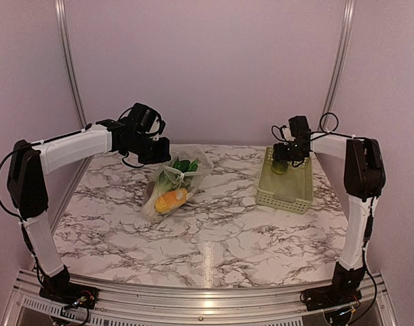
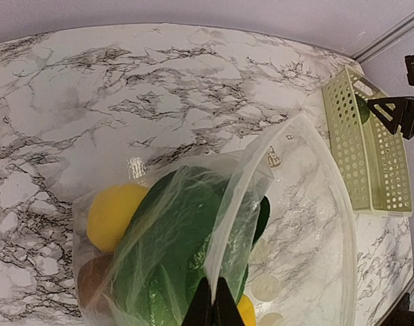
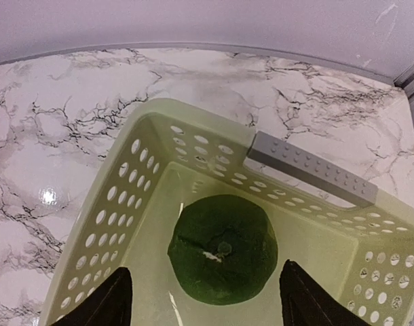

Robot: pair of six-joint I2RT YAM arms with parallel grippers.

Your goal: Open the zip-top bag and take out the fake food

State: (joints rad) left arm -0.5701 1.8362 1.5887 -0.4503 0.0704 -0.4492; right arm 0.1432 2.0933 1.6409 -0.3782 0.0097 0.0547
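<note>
The clear zip-top bag lies at the table's middle left with green, yellow and orange toy foods inside. My left gripper is shut on the bag's top edge and holds it up; green pieces, a yellow piece and a brown piece show through the plastic. My right gripper is open above the pale green basket. A round dark green toy food lies on the basket floor between its spread fingers.
The basket stands at the back right of the marble table, a grey handle on its far rim. Walls and metal posts close the back and sides. The arm bases sit at the near edge.
</note>
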